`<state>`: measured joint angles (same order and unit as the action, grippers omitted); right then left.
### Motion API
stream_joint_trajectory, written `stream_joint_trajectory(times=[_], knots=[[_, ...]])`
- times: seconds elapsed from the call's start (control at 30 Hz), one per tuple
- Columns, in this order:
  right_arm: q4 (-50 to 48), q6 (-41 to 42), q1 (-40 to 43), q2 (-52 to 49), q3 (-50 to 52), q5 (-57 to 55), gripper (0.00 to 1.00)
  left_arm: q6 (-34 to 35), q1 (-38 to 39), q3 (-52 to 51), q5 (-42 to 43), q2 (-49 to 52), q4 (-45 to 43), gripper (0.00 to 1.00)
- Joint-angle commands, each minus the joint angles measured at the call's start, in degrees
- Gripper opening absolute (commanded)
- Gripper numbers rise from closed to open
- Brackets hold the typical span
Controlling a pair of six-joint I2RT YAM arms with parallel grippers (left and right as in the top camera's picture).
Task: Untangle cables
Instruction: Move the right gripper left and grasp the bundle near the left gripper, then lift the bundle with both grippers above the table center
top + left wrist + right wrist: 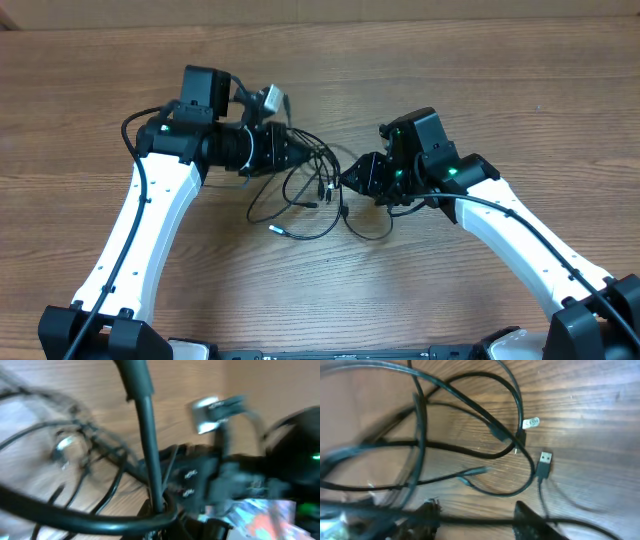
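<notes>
The cables are thin black cords hanging in loops above the wooden table between my two grippers. My left gripper points right into the bunch and looks shut on strands that fan out from its tip. The left wrist view is blurred, with cables crossing close to the lens. My right gripper points left at the bunch's right edge. In the right wrist view its fingers stand apart with one strand running across between them. Cable loops, a USB plug and a silver-tipped plug hang beyond.
A loose plug end hangs above the table at the front of the bunch. A silver camera sticks up beside the left wrist and the right arm's camera shows in the left wrist view. The wooden table extends all round.
</notes>
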<state>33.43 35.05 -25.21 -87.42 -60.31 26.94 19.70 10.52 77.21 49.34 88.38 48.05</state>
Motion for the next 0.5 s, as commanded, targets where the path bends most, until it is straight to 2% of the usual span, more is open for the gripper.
stream_joint_trajectory(times=[0.0,0.13,0.27,0.47], knots=[[-0.7,-11.9,-1.7,-0.5,0.2,-1.7,0.49,2.4,0.3,0.7,11.3,-1.3,-5.4,0.04],[-4.1,-14.5,-2.1,-0.5,0.2,-6.5,0.51,5.2,0.3,0.7,11.1,-1.3,-8.5,0.04],[-13.1,-14.6,-2.1,-0.5,0.2,-16.9,0.51,5.2,0.4,0.7,11.1,-1.3,-7.9,0.04],[-21.6,-15.4,-2.1,-0.7,0.2,-20.1,0.51,5.4,0.4,0.7,11.8,-1.3,-7.8,0.04]])
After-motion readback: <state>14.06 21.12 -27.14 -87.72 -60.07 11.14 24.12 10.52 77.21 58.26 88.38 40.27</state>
